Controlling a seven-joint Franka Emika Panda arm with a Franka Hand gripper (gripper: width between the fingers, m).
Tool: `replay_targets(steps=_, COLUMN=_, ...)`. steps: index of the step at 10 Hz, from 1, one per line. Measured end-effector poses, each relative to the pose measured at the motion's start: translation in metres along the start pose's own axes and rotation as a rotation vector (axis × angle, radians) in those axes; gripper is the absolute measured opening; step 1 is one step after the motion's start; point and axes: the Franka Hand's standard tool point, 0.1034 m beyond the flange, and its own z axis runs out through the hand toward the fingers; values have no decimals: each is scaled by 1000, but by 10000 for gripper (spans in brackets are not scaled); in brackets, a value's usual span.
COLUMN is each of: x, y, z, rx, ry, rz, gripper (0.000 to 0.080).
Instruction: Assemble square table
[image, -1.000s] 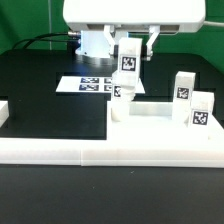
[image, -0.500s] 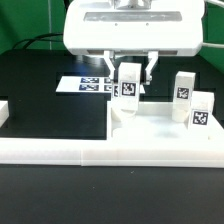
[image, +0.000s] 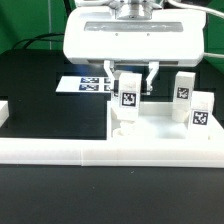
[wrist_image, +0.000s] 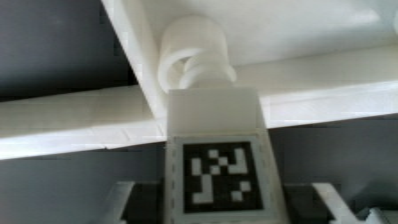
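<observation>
Pinching a white tagged block leg (image: 127, 100) between its two fingers (image: 109, 82), the gripper (image: 129, 80) is hanging over the near corner of the square tabletop (image: 160, 125), toward the exterior view's left. That leg is standing upright, its black-and-white tag facing the camera, and its lower end is sitting right at the tabletop's raised rim; whether it is touching cannot be told. In the wrist view the same leg (wrist_image: 217, 150) is filling the middle, with the white rim crossing behind it. Two more tagged legs (image: 183, 88) (image: 200, 108) are standing at the tabletop's far right edge. Beyond the tabletop, the marker board (image: 84, 84) is lying flat on the black table (image: 40, 90).
</observation>
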Motion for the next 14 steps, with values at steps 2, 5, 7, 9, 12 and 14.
replay_targets(steps=2, x=7, y=2, z=4, rx=-8, ry=33, rz=0, gripper=290)
replay_targets(steps=5, x=3, y=4, z=1, rx=-12, ry=44, rz=-2, gripper=290)
replay_targets(steps=7, x=-2, y=5, z=-4, rx=-12, ry=36, rz=-3, gripper=290)
replay_targets(steps=9, x=-5, y=6, z=-3, rx=-15, ry=33, rz=-4, gripper=290)
replay_targets(steps=12, x=-7, y=9, z=5, rx=-22, ry=36, rz=-5, gripper=290)
replay_targets(steps=14, x=-6, y=8, z=11, rx=-26, ry=47, rz=-8, gripper=290)
